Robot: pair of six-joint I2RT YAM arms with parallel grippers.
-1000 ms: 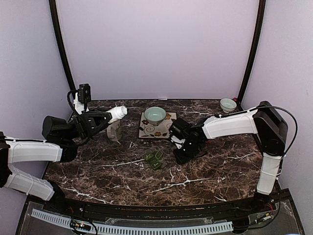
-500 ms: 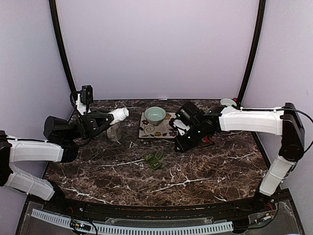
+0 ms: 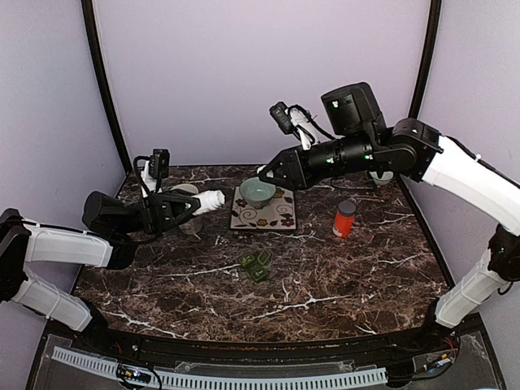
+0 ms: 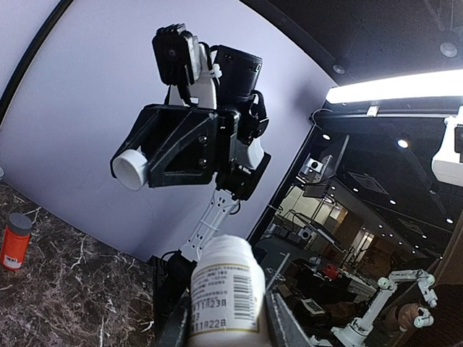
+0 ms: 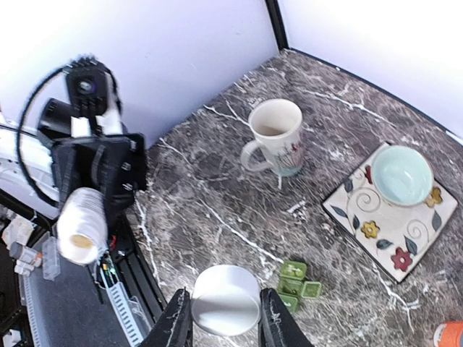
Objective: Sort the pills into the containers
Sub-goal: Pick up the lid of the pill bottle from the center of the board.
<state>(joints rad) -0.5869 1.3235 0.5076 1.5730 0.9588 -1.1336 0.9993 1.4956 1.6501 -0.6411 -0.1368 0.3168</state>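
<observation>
One right tool raised high, gripping white cap

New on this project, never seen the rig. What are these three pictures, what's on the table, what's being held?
Two robot arms are bolted at the near edge of a dark marbled table. The wide picture comes from a fixed camera above and behind them. The other two come from a camera on each wrist, looking past its own fingers. The left hand grips a white bottle held sideways, mouth open. The right hand, raised above the table, grips a white cap. On the table: a small green pill box, a mug, a pale green bowl on a flowered plate, and an upright orange bottle.
</observation>
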